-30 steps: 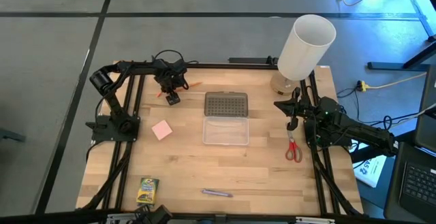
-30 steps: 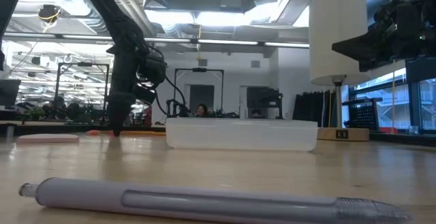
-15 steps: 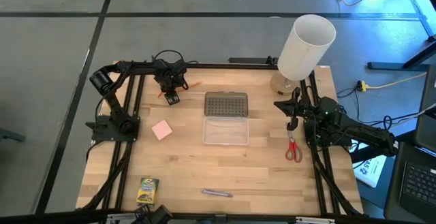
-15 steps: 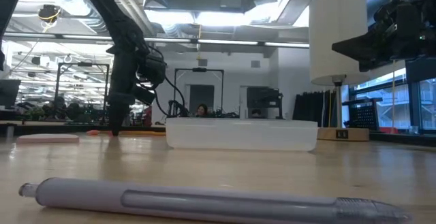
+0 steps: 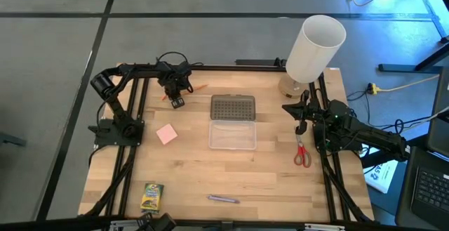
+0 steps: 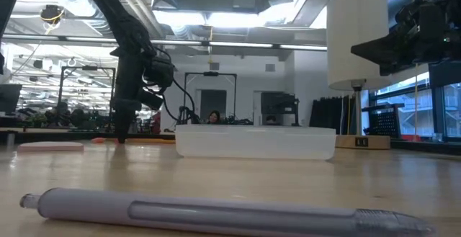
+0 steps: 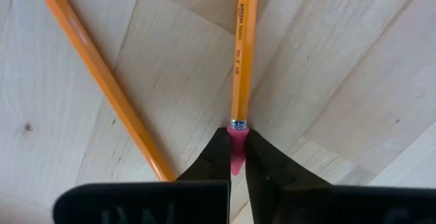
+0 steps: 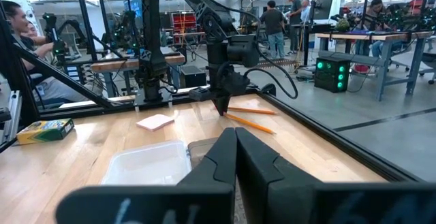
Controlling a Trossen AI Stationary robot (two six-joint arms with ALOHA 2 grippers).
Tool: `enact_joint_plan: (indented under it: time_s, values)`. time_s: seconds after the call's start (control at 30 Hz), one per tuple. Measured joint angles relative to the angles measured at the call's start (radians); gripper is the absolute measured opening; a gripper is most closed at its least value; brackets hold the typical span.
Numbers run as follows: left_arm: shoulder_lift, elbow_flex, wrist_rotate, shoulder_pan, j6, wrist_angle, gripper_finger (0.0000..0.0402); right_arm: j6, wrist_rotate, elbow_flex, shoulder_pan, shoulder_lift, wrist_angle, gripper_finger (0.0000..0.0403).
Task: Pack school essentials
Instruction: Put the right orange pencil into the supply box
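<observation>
Two orange pencils lie flat on the wooden table at its far left: one [image 7: 242, 54] has its pink eraser end between my left gripper's [image 7: 236, 157] fingers, the other [image 7: 102, 81] lies slantwise beside it. My left gripper [image 5: 177, 102] points down and is shut on that pencil. Nothing touches the pink sticky-note pad, the red-handled scissors [image 5: 302, 154], the crayon box [image 5: 151, 196] or the purple pen [image 5: 223, 199], which all rest flat on the table. My right gripper [image 5: 300, 126] waits at the right edge, level and shut, with nothing in it. My left gripper pinches the pencil's pink eraser tip [image 7: 236, 137] between its two fingertips. The fingers come from above, pointing down. The pencil's shaft [image 7: 240, 81] stretches away from the fingers and lies on the table.
A clear rectangular case [image 5: 232, 134] stands mid-table with its grey dimpled lid [image 5: 233, 107] behind it. A tall white cylinder [image 5: 316, 45] stands at the far right corner. Black frame rails run along the table's left and right sides.
My left gripper has kept its place and shut its fingers on the pencil's eraser end. The pencils have not moved.
</observation>
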Motion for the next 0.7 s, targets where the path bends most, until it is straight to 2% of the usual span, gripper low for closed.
enact_joint_plan:
  time_s: [0.47,0.7]
  values:
    - [0.011,0.067,0.007,-0.040,-0.001,-0.059,0.0007,-0.007,0.000,0.004,0.000,0.000,0.002,0.0007]
    - [0.010,0.100,0.012,-0.076,-0.014,-0.064,0.0007,-0.057,0.000,0.104,0.000,0.000,-0.069,0.0007]
